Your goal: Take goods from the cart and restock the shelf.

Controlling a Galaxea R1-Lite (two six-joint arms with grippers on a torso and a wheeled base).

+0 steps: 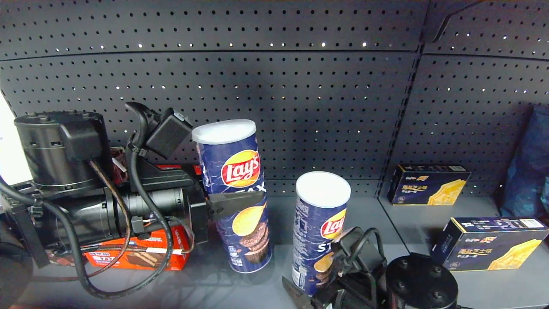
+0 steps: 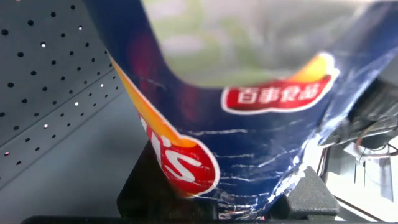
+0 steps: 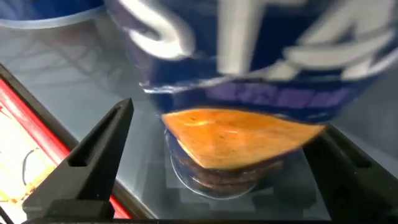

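head view: the left chips can (image 1: 235, 195) stands near the middle of the shelf (image 1: 377, 214), leaning slightly, well forward of the pegboard back (image 1: 309, 98). the left gripper (image 1: 235, 201) pinches it at mid-height, with one finger (image 1: 240, 201) lying across its front. the right chips can (image 1: 319, 227) stands upright nearer the front edge, just beside the first but apart from it. the right gripper (image 1: 300, 296) sits low against its base. an orange box (image 1: 141, 255) lies toward the left end under the left arm. two dark boxes (image 1: 429, 184) (image 1: 493, 242) lie toward the right end, and a dark blue bag (image 1: 529, 167) is at the far right.

left wrist view: the left chips can (image 2: 249, 124) is clamped between both fingers (image 2: 146, 193), pressed against its sides.

right wrist view: the right chips can (image 3: 249, 81) stands on the shelf between the spread fingers (image 3: 93, 162), and a gap shows between that finger and the can. a red-edged thing shows beyond the shelf's front edge.
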